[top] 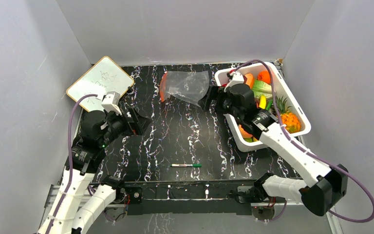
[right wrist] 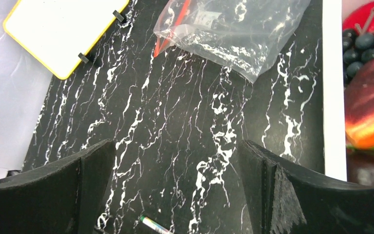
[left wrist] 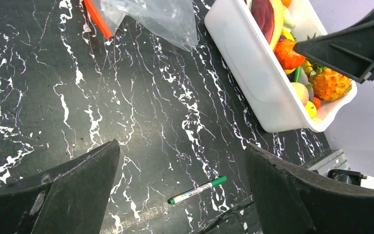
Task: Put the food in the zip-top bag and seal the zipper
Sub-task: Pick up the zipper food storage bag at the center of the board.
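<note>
The food (top: 290, 120) sits piled in the white tub (top: 297, 102) at right, while the zip-top bag (top: 185, 87) lies flat on the surface (top: 175, 136), top centre. Left hand (left wrist: 181, 148) and right hand (right wrist: 177, 146) both gape wide apart, gripping nothing.

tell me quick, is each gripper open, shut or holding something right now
left gripper: open, holding nothing
right gripper: open, holding nothing
</note>
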You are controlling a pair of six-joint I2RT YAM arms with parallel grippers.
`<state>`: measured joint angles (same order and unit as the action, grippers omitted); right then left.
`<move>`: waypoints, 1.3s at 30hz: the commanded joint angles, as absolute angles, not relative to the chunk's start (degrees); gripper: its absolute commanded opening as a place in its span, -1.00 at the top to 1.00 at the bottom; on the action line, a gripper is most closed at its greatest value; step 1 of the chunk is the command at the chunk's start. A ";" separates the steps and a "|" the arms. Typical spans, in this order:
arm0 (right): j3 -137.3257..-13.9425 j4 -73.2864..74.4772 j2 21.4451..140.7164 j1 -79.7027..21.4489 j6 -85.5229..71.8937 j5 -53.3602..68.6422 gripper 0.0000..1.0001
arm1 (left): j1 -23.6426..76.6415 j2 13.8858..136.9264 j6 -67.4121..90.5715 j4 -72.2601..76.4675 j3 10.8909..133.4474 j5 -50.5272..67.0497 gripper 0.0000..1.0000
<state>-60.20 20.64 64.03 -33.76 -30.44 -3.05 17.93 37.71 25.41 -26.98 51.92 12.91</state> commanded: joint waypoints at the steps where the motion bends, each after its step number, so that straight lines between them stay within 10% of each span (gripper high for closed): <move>1: -64.88 12.92 68.12 -34.19 -25.29 -1.24 -0.85 | 17.61 35.22 23.96 -26.81 48.02 11.66 -0.97; 12: -74.15 9.14 85.55 -35.07 -13.99 -3.99 -0.09 | 17.60 33.35 21.38 -27.14 44.30 7.65 -0.97; 39: -81.94 -10.40 117.14 -40.64 17.80 -16.87 -0.25 | 17.50 26.06 15.56 -21.59 38.64 16.43 -0.97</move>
